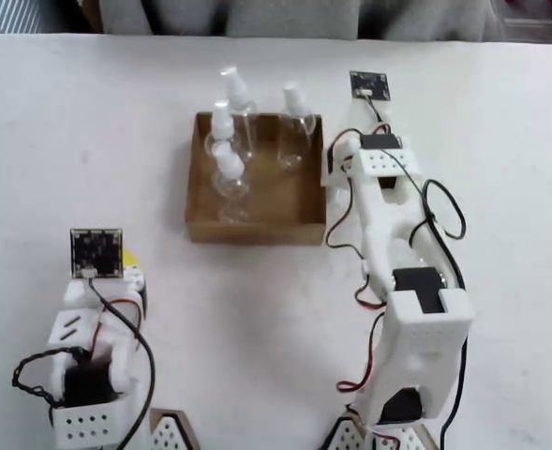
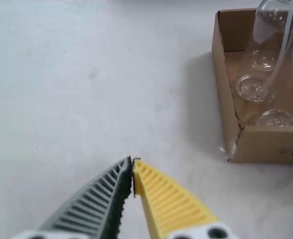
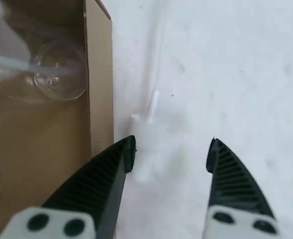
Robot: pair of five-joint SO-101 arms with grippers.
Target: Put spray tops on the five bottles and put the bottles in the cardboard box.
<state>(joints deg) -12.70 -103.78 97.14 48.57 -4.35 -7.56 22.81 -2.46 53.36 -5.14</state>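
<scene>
Bottles (image 1: pixel 294 131), four counted from above, stand upright in the box (image 1: pixel 257 231) with spray tops (image 1: pixel 231 80) on, three toward its left side and one in the far right corner; the box sits midway across the table (image 1: pixel 88 131); the right gripper (image 3: pixel 171 152) is over bare table just beside the box's right wall, its black fingers (image 3: pixel 101 184) spread wide; a faint clear streak lies between them, too hazy to name; the left gripper (image 2: pixel 133 172) hangs near its own base, well apart from the box, grey and yellow fingertips pressed together on nothing.
</scene>
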